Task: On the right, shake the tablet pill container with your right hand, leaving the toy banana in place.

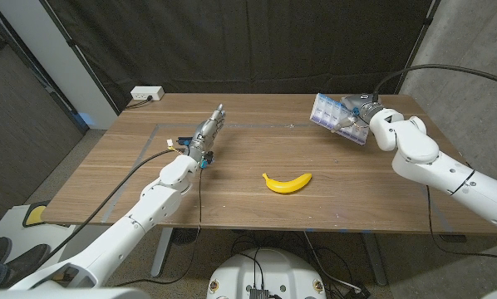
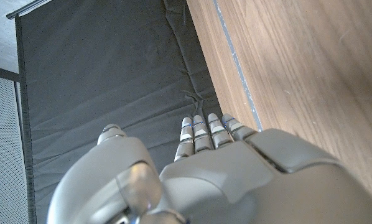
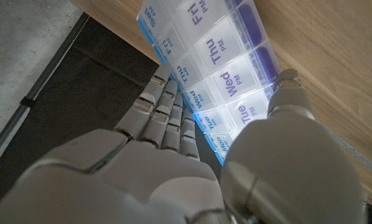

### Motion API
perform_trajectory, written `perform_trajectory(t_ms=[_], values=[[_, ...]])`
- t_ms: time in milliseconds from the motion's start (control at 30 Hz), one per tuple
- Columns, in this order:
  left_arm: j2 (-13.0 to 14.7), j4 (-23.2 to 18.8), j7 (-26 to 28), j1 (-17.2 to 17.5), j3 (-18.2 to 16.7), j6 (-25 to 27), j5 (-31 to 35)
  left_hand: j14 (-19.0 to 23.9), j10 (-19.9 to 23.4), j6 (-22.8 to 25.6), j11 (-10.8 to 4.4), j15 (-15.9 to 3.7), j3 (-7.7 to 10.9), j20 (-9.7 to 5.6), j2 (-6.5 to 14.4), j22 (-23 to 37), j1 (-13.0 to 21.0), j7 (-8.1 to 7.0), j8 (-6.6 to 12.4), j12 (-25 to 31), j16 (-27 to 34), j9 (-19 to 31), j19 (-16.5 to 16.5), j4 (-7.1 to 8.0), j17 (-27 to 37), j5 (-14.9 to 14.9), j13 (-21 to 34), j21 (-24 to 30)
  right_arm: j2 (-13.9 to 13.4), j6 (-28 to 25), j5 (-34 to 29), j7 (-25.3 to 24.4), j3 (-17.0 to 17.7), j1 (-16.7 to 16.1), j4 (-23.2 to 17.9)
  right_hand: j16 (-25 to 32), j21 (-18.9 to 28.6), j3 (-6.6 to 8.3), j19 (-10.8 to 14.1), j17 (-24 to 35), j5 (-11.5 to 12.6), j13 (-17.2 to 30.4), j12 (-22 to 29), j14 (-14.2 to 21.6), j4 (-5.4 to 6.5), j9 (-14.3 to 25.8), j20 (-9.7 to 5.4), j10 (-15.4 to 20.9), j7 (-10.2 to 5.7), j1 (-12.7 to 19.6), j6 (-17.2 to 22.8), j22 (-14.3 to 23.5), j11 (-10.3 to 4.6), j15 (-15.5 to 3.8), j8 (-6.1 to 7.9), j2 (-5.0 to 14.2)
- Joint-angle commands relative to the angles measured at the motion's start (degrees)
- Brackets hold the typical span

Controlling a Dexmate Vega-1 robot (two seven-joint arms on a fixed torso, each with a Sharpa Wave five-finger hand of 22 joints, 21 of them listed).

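The pill container (image 1: 335, 116), a clear weekly box with blue and purple lids, is lifted and tilted above the table's right rear. My right hand (image 1: 366, 114) grips it, thumb on one side and fingers on the other. In the right wrist view the pill container (image 3: 220, 59) shows day labels, pinched between the thumb (image 3: 285, 102) and the fingers (image 3: 167, 118). The yellow toy banana (image 1: 287, 183) lies on the table near the middle. My left hand (image 1: 207, 133) hovers above the table at the left, fingers straight and together, holding nothing; the left hand (image 2: 211, 168) also appears in the left wrist view.
The wooden table (image 1: 232, 199) carries faint tape lines (image 1: 149, 141). A white power strip (image 1: 147, 94) sits at the rear left corner. A black curtain hangs behind the table.
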Motion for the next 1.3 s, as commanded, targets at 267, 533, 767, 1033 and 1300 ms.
perform_trajectory(t_ms=[267, 533, 767, 1033, 1300], values=[[2.4, 7.1, -8.8, -3.9, -1.5, -2.8, -2.5, 0.2, 0.1, 0.4, 0.13, 0.01, -0.51, -0.30, 0.5, 0.2, 0.0, -0.18, -0.19, -0.2, -0.1, 0.2, -0.3, -0.10, 0.3, -0.2, 0.2, 0.1, 9.7, -3.2, 15.5, -20.7, 5.5, -5.1, -0.7, 0.0, -0.1, 2.25, -0.1, 0.2, -0.7, 0.1, -0.2, 0.4, 1.23, 2.3, -3.82, 13.1, -11.77, 5.3, 13.9, 0.2, -12.39, -5.96, 1.78, 7.69], [2.8, 8.6, -10.8, -4.8, -1.5, -2.8, -3.0, 0.2, 0.1, 0.5, 0.17, -0.05, -0.55, -0.31, 0.5, 0.2, 0.1, -0.16, -0.21, -0.2, -0.1, 0.2, -0.3, -0.10, 0.3, -0.2, 0.2, 0.1, 11.3, 0.2, 24.8, -27.6, 8.3, -6.6, -0.1, 0.2, 0.0, 2.42, 0.4, 0.2, -1.2, 0.1, 0.1, 1.4, 1.16, 2.2, -4.46, 14.5, -11.32, 5.4, 14.9, 0.3, -11.87, -5.86, 2.00, 7.89], [2.7, 7.7, -9.4, -4.8, -2.1, -3.5, -2.7, 0.3, 0.1, 0.5, 0.24, -0.04, -0.60, -0.32, 0.6, 0.2, 0.1, -0.08, -0.23, -0.2, 0.0, 0.2, -0.3, -0.08, 0.3, -0.3, 0.2, 0.1, 12.8, 7.4, 34.0, -32.8, 11.6, -8.2, 2.3, 0.6, 0.4, 2.63, 1.4, 0.3, -2.0, 0.0, 0.5, 3.1, 1.24, 2.0, -5.33, 16.4, -10.45, 5.4, 15.6, 0.4, -11.39, -6.41, 2.04, 8.31], [2.9, 6.1, -8.3, -4.2, -1.6, -1.6, -2.6, 0.3, 0.2, 0.5, 0.32, 0.00, -0.64, -0.33, 0.6, 0.2, 0.2, -0.15, -0.27, -0.2, 0.0, 0.2, -0.3, -0.08, 0.3, -0.3, 0.2, 0.1, 14.3, 19.2, 44.0, -35.4, 13.6, -8.2, 8.7, 1.0, 0.9, 2.88, 2.8, 0.3, -2.8, 0.1, 1.1, 5.4, 1.21, 1.9, -5.91, 18.3, -9.41, 5.5, 17.0, 0.5, -11.02, -7.25, 2.38, 8.67], [4.1, 3.4, -6.5, -2.2, -2.4, -1.3, -2.4, 0.3, 0.2, 0.5, 0.12, -0.03, -0.69, -0.33, 0.6, 0.2, 0.2, -0.14, -0.29, -0.2, 0.0, 0.2, -0.3, -0.07, 0.3, -0.3, 0.2, 0.1, 15.3, 27.1, 50.3, -35.6, 13.2, -7.3, 13.6, 1.3, 1.2, 3.11, 3.5, 0.3, -3.3, 0.3, 1.3, 6.8, 1.11, 1.9, -6.17, 19.1, -9.30, 5.7, 17.6, 0.5, -10.67, -7.68, 2.42, 8.91]])
